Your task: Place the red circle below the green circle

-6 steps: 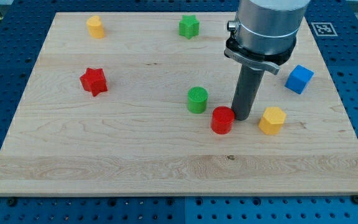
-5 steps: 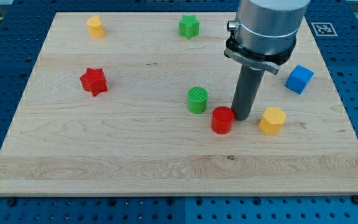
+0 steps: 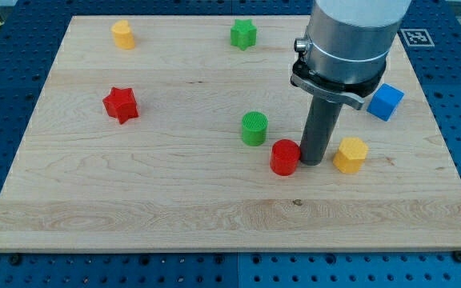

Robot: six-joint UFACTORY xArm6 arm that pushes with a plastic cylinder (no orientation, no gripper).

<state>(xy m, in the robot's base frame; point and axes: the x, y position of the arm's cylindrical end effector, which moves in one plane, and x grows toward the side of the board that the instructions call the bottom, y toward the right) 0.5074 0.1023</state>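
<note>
Red circle (image 3: 285, 157) — short, round, upright cylinder.

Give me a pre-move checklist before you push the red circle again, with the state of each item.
1. My tip against the red circle, on its right in the view: ok.
2. Red circle below the green circle: not ok, it sits lower but off to the view's right.
3. Leftward path free of blocks: ok.
4. Yellow block apart from my tip: ok.
5. Red circle well inside the board edge: ok.
</note>
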